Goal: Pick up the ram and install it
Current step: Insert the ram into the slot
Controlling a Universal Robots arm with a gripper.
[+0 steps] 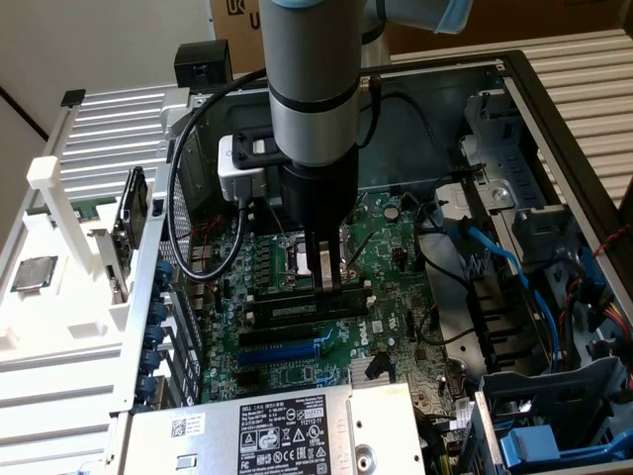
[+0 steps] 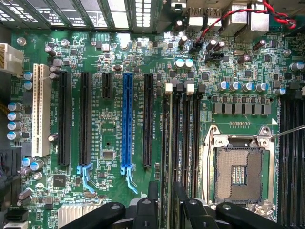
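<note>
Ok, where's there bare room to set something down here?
Bare: the white slatted tray beside the processor chip, and the power supply's flat top. Crowded: the motherboard under the gripper, and the cabled drive bay on the exterior view's right.

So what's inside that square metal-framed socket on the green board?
No chip sits in the socket: only its bare contact grid. The end effector covers one edge of its frame.
</note>
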